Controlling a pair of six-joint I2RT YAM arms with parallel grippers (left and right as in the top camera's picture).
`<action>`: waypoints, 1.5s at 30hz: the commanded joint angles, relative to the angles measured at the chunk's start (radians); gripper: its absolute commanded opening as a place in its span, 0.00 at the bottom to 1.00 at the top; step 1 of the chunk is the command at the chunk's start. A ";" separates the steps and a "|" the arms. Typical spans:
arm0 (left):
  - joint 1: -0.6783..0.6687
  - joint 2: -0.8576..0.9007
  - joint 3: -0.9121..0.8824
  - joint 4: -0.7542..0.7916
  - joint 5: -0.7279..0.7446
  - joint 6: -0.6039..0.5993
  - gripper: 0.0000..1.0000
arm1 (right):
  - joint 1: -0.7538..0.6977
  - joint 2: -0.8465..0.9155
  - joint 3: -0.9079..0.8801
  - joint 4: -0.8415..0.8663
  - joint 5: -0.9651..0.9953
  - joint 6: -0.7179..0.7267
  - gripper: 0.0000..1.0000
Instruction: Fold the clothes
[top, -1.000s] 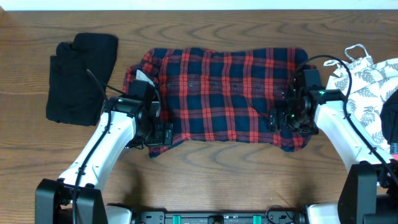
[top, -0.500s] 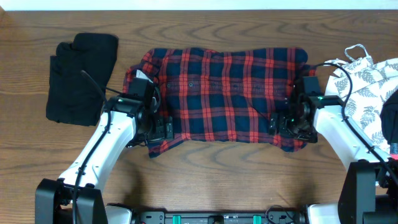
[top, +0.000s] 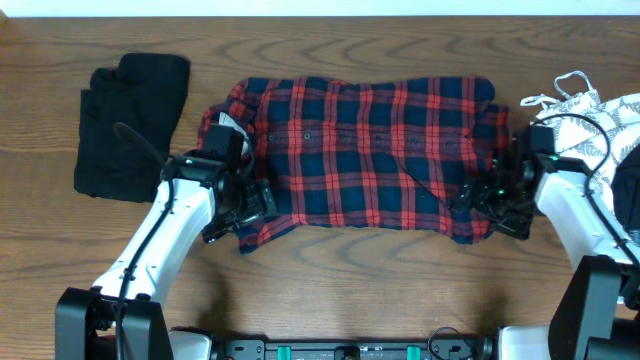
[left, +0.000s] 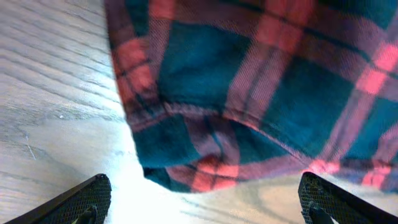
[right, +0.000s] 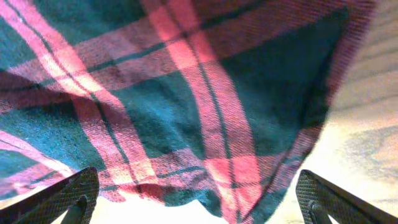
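Observation:
The red-and-navy plaid shirt (top: 365, 155) lies spread across the middle of the table, its white neck label (top: 232, 122) at the left end. My left gripper (top: 250, 210) is open over the shirt's front left corner (left: 205, 168), which lies on the wood just beyond the fingertips. My right gripper (top: 478, 205) is open over the shirt's front right corner (right: 205, 124), the fabric edge between and beyond its wide-apart fingers. Neither gripper holds cloth. A black garment (top: 130, 125) lies at the far left. A white leaf-print garment (top: 590, 125) lies at the far right.
The wooden table (top: 350, 275) runs along the front below the shirt. The right arm's cable (top: 560, 130) loops over the leaf-print garment. A white strip (top: 320, 8) borders the table's far edge.
The left gripper has stayed almost in place over the shirt's front left corner. The right arm swung to the right, still over the shirt's right end. The shirt has stayed flat.

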 joint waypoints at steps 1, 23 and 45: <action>0.040 -0.003 -0.046 0.027 -0.014 -0.061 0.96 | -0.050 -0.021 -0.005 -0.002 -0.103 0.002 0.99; 0.077 -0.003 -0.198 0.312 0.115 -0.098 0.95 | -0.249 -0.021 -0.153 0.116 -0.241 -0.042 0.99; 0.077 -0.003 -0.204 0.393 0.148 -0.119 0.75 | -0.269 -0.021 -0.205 0.159 -0.236 -0.065 0.99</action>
